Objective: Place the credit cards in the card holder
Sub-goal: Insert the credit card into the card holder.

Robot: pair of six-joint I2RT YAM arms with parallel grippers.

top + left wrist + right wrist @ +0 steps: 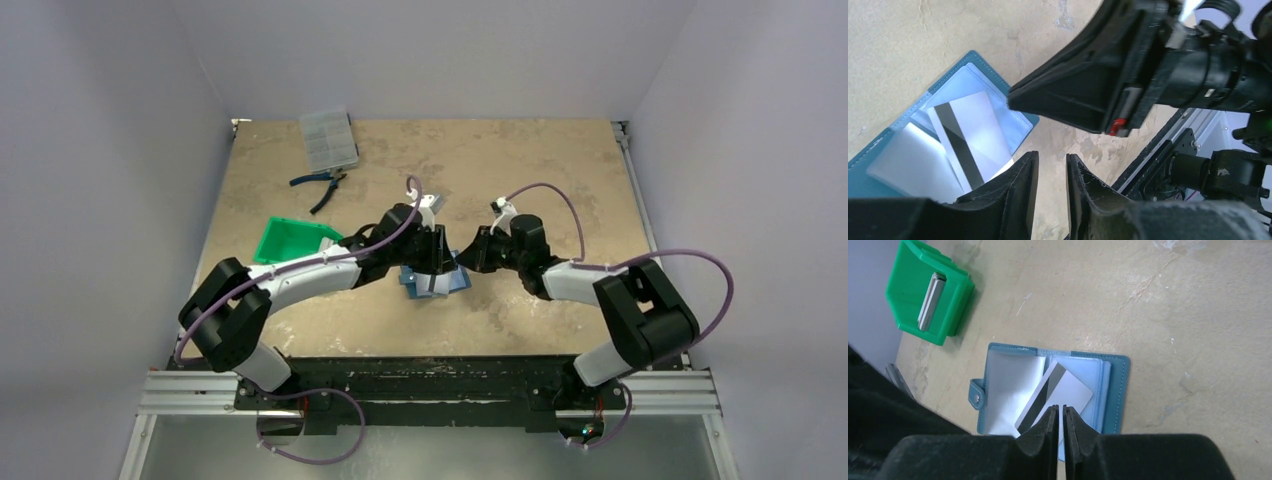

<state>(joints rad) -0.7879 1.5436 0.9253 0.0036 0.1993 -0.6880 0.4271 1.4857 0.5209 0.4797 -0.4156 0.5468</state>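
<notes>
Around: clear plastic compartment box point(328, 138) at the far edge of the tan table point(1173, 300), blue-handled pliers point(320, 186) just in front of it, both well apart from the action
In the way: from above, both arm heads crowd over the teal-blue folding wallet point(1120, 390) and hide its back part; in the left wrist view the black right gripper point(1060, 411) covers a bit of the wallet's edge
Green plastic tray point(955, 315): left of the wallet, small stack of pale grey-white cards point(930, 294) standing on edge inside
Wallet: open and flat on the table, clasp tab toward the tray, one grey-white card with a dark stripe point(1068, 390) lying askew across the shiny inner pockets
Left gripper point(1052, 159): fingers slightly apart, nothing between, just beside the card's corner
Right gripper: only a thin slit between the fingers, tips over the card's edge; pinching it or not, can't tell
</notes>
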